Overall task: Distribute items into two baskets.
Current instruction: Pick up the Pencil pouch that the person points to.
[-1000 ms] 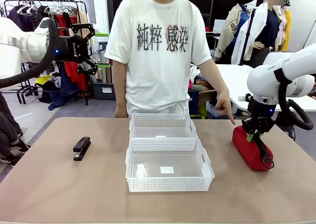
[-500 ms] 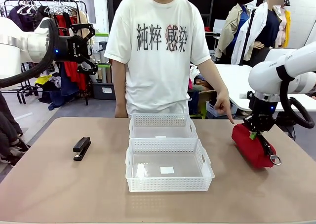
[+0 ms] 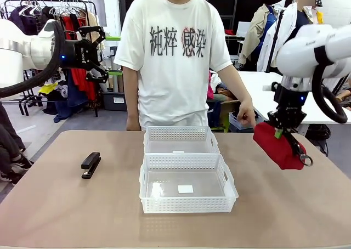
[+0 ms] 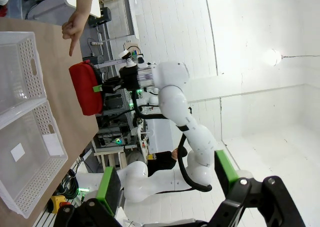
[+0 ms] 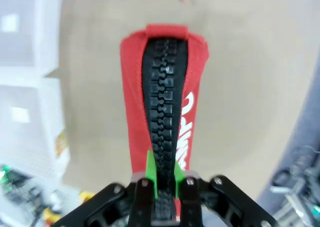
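At the right side of the front view, the red pouch (image 3: 277, 147) hangs clear of the table (image 3: 55, 216), tilted, with its strap ring at the lower end. A second ago it lay on the tabletop at that spot, so it has been lifted and carried slightly toward the upper left. The right gripper (image 3: 280, 131) holds it from above, its jaws pinched on the black zipper ridge. In the right wrist view the green pads (image 5: 151, 174) squeeze the zipper at the pouch's near end. White lettering runs along the red fabric beside the zipper, too cut off to read.

Just left of the pouch's upper end, the person's hand (image 3: 247, 116) points a finger downward, much as before. Two white baskets sit unmoved at centre frame, the near basket (image 3: 186, 205) touching the far basket (image 3: 181, 134), and a small white label lies on the near one's floor. The black stapler (image 3: 90, 164) lies where it was at left centre, well apart from them.

At the upper left, the left gripper (image 3: 103, 58) hovers high with its jaws spread and nothing between them, unchanged, with "ROBOTIQ" printed on its body. The person's white T-shirt (image 3: 175, 46) carries four large Chinese characters.
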